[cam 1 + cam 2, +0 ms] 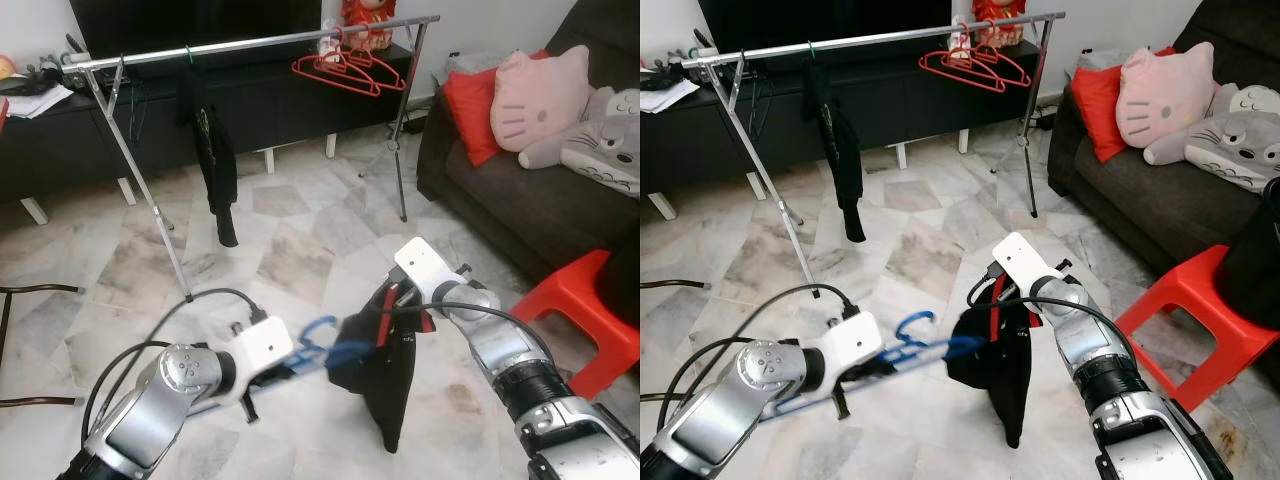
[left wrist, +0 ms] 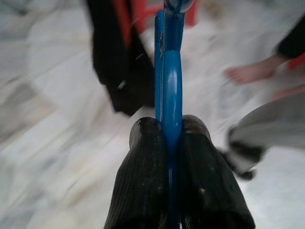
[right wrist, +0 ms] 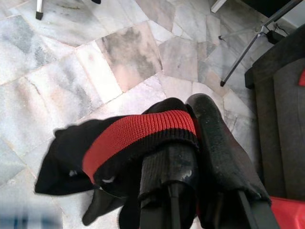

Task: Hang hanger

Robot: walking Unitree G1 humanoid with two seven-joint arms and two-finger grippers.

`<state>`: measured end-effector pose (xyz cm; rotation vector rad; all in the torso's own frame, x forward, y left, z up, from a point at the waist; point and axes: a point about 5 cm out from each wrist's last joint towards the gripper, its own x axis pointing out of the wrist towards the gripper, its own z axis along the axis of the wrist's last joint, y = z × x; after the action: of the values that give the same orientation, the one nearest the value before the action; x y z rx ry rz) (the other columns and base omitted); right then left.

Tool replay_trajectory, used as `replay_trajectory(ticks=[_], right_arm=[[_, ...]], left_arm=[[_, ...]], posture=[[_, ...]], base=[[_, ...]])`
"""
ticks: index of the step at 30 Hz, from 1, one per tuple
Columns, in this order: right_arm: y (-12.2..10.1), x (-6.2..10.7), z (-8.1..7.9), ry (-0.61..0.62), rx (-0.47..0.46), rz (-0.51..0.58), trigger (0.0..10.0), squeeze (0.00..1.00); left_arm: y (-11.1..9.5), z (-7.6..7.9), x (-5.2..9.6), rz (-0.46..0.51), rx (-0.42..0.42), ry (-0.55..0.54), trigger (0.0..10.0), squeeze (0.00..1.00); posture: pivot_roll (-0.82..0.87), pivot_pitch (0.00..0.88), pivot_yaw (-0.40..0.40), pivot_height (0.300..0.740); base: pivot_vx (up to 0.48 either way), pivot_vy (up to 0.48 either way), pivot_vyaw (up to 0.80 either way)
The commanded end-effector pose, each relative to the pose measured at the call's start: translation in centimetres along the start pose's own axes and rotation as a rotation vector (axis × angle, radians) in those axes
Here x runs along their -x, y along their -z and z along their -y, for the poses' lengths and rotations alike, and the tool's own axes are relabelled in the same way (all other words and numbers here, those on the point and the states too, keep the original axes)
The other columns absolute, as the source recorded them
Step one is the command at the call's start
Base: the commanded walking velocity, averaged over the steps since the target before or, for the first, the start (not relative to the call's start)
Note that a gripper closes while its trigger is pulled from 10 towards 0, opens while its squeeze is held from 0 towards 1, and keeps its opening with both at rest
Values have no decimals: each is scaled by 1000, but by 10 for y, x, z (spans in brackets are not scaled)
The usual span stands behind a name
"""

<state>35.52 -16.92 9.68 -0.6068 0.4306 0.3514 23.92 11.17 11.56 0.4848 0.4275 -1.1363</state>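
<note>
Well short of the clothes rail (image 1: pixel 250 43), our left gripper (image 2: pixel 172 143) pinches the blue hanger (image 1: pixel 320 350) while the right gripper (image 3: pixel 190 143) clamps the black garment's red-banded collar (image 3: pixel 138 129), so opposing tugs could slip the garment off.

Apart from a small white logo on the black garment, no readable text, no labels, no brands, no numbers (anywhere in view)

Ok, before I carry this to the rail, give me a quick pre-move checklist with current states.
1. Left gripper clamped on blue hanger: ok.
2. Right gripper holding the black garment by its red collar: ok.
3. Hanger threaded into garment: cannot tell; one end meets the cloth.
4. Free space on clothes rail between hanging black garment and red hangers: ok.
5. Red stool close by the right arm: not ok.
</note>
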Motion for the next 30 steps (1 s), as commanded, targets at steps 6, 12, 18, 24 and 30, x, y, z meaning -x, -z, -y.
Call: replay_trajectory(ticks=[6,12,18,24,30], right_arm=[[-8,-2,4,16,2,28,10000,0],[-9,-3,4,14,-3,29,10000,0],[-9,-3,2,15,-11,31,10000,0],[-9,-4,1,16,-17,32,10000,0],[-9,-4,1,19,-21,33,10000,0]], left_arm=[[-35,-3,7,217,43,-5,10000,0],[-40,-22,8,186,53,-160,10000,0],[-29,-21,6,57,44,-174,10000,0],[-14,-20,-1,-40,97,-197,10000,0],[-14,-19,-4,-34,121,-206,10000,0]], posture=[[-40,0,-58,740],[-42,0,-58,740],[-40,0,-56,740],[-39,0,-54,740],[-39,0,-53,740]], base=[[0,0,0],[0,0,0],[0,0,0],[0,0,0],[0,0,0]])
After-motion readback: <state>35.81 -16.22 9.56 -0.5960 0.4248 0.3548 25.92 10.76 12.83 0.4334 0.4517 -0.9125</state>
